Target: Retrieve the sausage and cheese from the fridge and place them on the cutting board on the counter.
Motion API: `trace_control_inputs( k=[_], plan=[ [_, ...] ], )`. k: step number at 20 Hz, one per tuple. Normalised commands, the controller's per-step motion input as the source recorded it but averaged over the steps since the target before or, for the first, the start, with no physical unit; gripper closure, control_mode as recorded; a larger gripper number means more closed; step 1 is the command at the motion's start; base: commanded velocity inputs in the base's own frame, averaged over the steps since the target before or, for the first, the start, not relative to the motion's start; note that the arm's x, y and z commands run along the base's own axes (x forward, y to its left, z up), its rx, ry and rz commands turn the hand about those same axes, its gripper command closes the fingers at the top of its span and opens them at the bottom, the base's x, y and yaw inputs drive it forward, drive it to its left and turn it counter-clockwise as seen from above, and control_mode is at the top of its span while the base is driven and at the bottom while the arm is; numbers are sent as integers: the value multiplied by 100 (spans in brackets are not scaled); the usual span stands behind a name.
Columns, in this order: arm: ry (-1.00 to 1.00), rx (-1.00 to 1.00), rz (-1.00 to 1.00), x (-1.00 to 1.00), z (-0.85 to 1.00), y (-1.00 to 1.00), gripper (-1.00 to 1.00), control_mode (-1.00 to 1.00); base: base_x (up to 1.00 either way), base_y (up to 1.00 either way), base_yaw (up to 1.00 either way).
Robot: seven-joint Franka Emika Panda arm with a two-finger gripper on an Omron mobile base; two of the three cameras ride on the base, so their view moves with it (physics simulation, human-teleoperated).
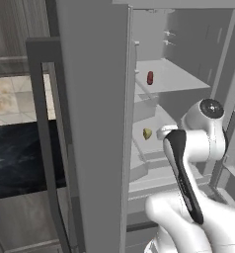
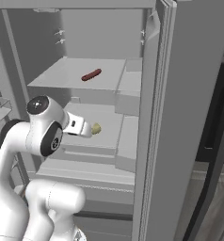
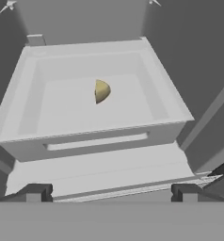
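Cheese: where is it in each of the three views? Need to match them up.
Left base view: cheese sits centre-right, on the lower fridge shelf, left of the arm.
Right base view: cheese sits left of centre, just past the arm's hand.
Hand view: cheese sits upper centre, in the shelf tray.
Shared landmark in both base views: the sausage on the shelf above.

upper shelf (image 2: 67, 73): in open fridge (image 2: 180, 94), flat pale grey; sausage (image 2: 91, 75) lies on it, mid-shelf toward back, at a slant
sausage alt view: (image 1: 150, 77), near shelf's left edge (image 1: 174, 79)
lower tray (image 3: 34, 122): shallow, raised rim; cheese (image 3: 101, 90) rests on its floor, about centre, apart from all walls
cheese other views: (image 1: 147, 133), (image 2: 96, 128)
counter (image 1: 20, 153): black marble top, left of fridge door
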Motion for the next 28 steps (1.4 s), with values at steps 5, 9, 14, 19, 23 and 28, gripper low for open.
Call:
trace_control_inputs(
  k=[5, 9, 14, 19, 23, 28],
  plan=[
    [8, 0, 0, 30, -29, 0, -100, -100, 0, 0, 0],
    [10, 0, 0, 37, -18, 0, -100, -100, 0, 0, 0],
    [5, 0, 0, 47, -9, 0, -100, -100, 0, 0, 0],
    [0, 0, 0, 40, -23, 0, -100, -100, 0, 0, 0],
    [0, 0, 0, 31, -26, 0, -100, -100, 0, 0, 0],
    [0, 0, 0, 31, -16, 0, -100, -100, 0, 0, 0]
  ],
)
